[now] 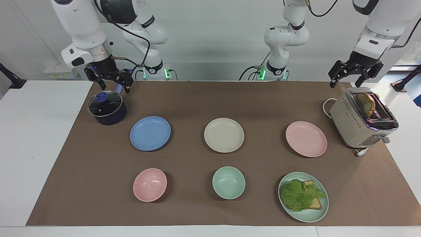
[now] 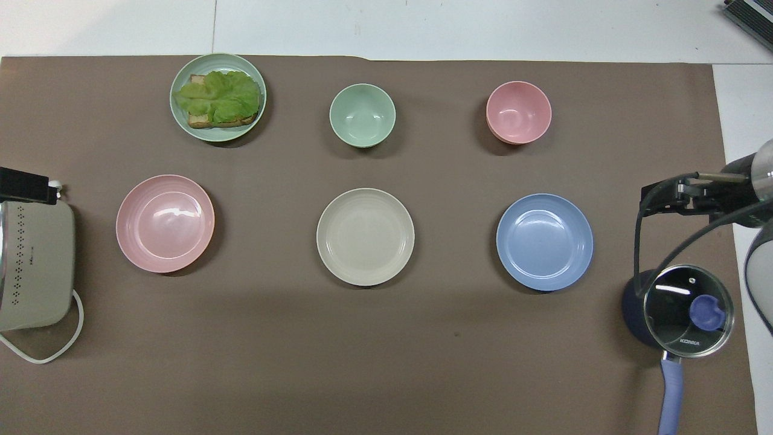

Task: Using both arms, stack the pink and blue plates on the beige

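On the brown mat (image 1: 210,98), toward the right arm's end, the right gripper (image 1: 111,85) hangs with its fingers spread wide and empty over the pot (image 1: 107,108), a dark pot with a glass lid and blue knob. Next comes the blue plate (image 1: 150,133), lying flat and bare, with a pink bowl (image 1: 150,184) farther from the robots. The beige plate (image 1: 224,135) sits at mid-table, well apart from its 2 neighbours, nothing on it; a green bowl (image 1: 228,182) lies farther out. Then the pink plate (image 1: 306,138), also flat and bare, with a green plate (image 1: 303,197) of lettuce and bread farther from the robots. At the left arm's end stands the toaster (image 1: 361,118) with a slice in its slot, and the left gripper (image 1: 353,77) hangs over it, fingers wide, holding nothing. 3 of the 4 plates lie in 1 row, none stacked.
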{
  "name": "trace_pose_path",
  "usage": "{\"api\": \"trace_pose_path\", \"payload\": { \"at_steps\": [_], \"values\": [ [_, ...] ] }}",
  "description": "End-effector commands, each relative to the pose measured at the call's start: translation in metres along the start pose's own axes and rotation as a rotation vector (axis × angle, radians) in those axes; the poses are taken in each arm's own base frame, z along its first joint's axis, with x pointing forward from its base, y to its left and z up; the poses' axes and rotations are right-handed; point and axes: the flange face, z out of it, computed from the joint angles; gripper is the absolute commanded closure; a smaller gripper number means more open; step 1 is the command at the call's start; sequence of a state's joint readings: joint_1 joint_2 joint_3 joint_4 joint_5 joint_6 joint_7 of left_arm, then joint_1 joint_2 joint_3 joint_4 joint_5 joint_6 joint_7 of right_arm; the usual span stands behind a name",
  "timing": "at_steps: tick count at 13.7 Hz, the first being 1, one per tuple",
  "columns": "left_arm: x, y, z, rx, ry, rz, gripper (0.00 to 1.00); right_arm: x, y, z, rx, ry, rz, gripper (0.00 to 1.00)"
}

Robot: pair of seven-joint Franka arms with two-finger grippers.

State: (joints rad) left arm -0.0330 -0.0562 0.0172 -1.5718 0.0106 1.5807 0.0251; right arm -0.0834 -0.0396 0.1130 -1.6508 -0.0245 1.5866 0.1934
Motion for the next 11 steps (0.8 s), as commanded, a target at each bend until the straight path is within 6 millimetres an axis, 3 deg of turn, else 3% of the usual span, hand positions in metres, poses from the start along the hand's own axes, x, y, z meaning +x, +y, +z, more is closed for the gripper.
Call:
{"api": "trace_pose_path", "payload": {
  "at_steps": [1,3,11],
  "values": [
    [-0.002,-0.002,-0.006,0.011,0.002,-0.009,0.00,-0.001,0.011,0.002,0.004,-0.006,-0.013,0.00],
    [-0.001,-0.002,-0.005,0.011,0.001,-0.009,0.00,0.005,0.025,0.003,0.011,0.005,0.023,0.00],
    [-0.001,-0.002,-0.005,0.011,0.001,-0.009,0.00,0.005,0.026,0.002,0.010,0.006,0.020,0.00]
  ]
}}
